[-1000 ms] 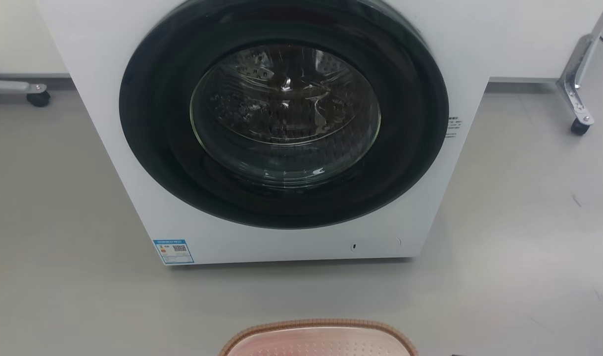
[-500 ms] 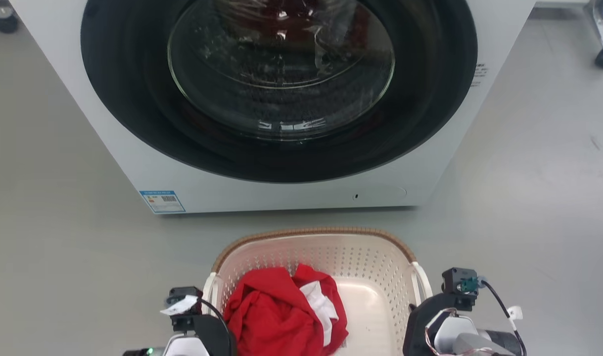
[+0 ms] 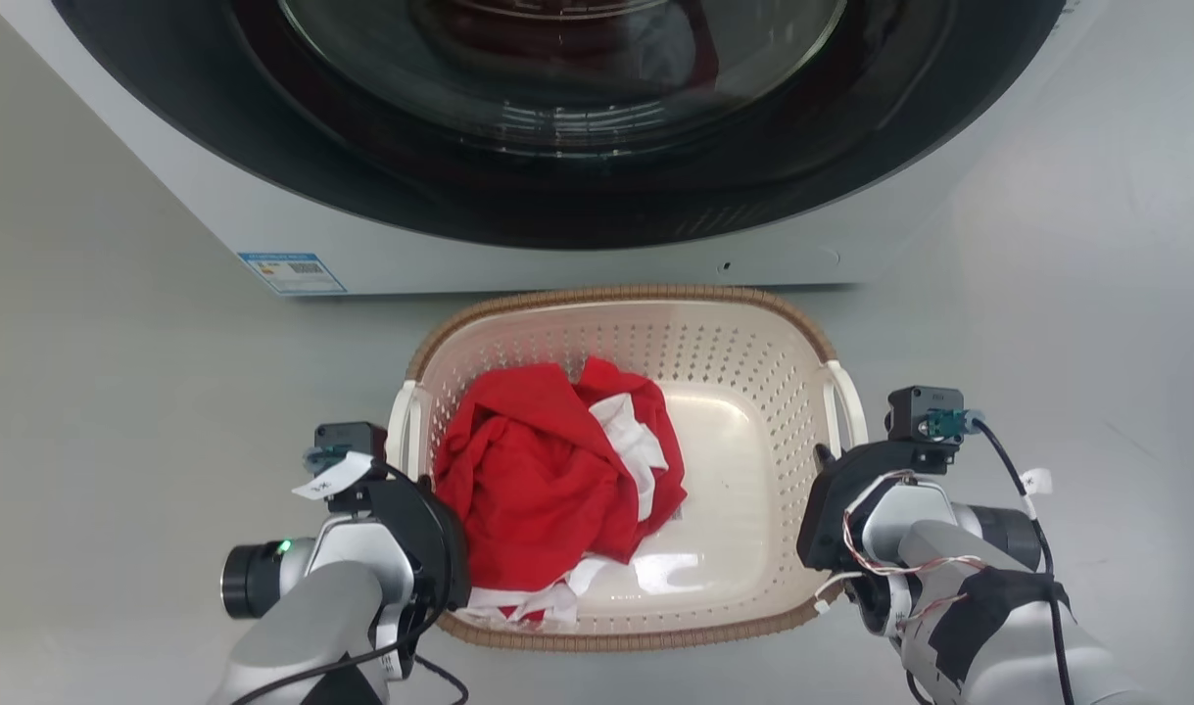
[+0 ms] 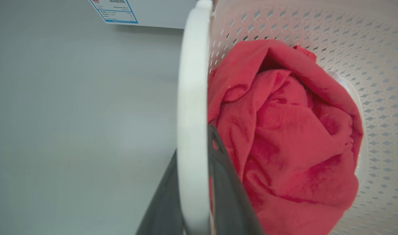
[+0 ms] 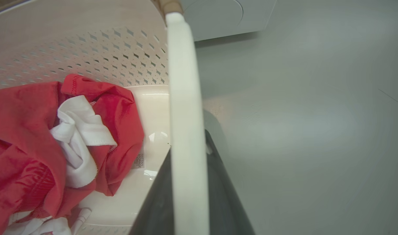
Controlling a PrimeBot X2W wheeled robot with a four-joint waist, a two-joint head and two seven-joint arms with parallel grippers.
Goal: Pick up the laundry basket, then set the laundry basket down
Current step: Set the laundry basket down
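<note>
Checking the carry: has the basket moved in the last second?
Yes. The basket has moved toward the washer: the gap between its far rim and the washer's base has closed.

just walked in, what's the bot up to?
The robot has both arms on the laundry basket, which is in front of the washing machine with red and white clothes inside. The left end effector is closed on the left handle, and the right end effector on the right handle. Whether the basket is off the floor cannot be told.
</note>
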